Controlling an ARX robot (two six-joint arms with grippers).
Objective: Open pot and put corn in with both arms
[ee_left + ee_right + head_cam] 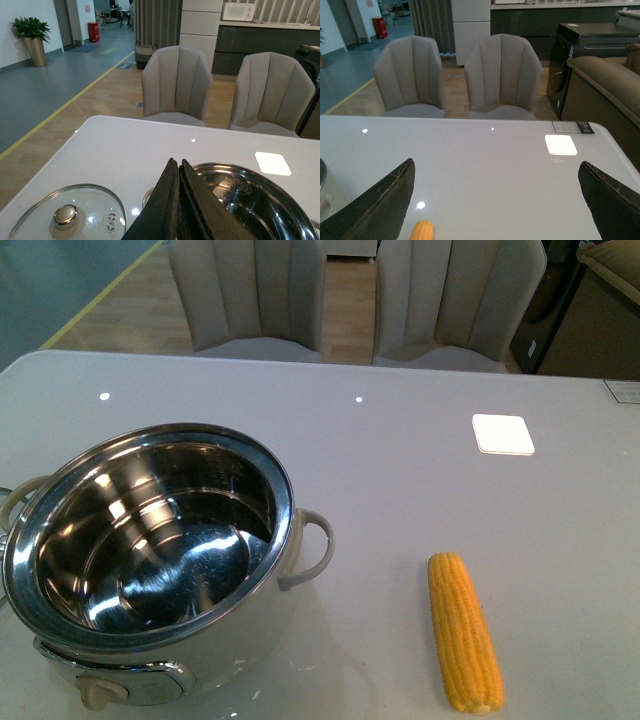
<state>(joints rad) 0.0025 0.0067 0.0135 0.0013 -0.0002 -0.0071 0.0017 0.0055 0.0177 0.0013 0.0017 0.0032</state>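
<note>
- Pot (pixel 283 502) uncovered on table (pixel 400 460); lid (pixel 65 215) beside it.
- Corn (pixel 465 632) lies right of pot, apart.
- Left pincer (pixel 178 161) pressed together, empty; right pincer (pixel 496 164) spread wide, held high and short of corn.
- Recommend straddling cob mid-length.

Place: a staged dining and kitchen corner inside a larger office-like hall.
Dining signs: glossy white surface (pixel 400 420); two padded beige chairs (pixel 175 82) at 12 o'clock.
Kitchen signs: dark counter (pixel 230 45) carrying a microwave (pixel 238 11), at 1 o'clock.
Hall signs: grey floor (pixel 45 85) with a yellow line (pixel 60 108), and a potted plant (pixel 31 35), at 10 o'clock.
Lounge sign: brown sofa (pixel 605 75), at 2 o'clock.
</note>
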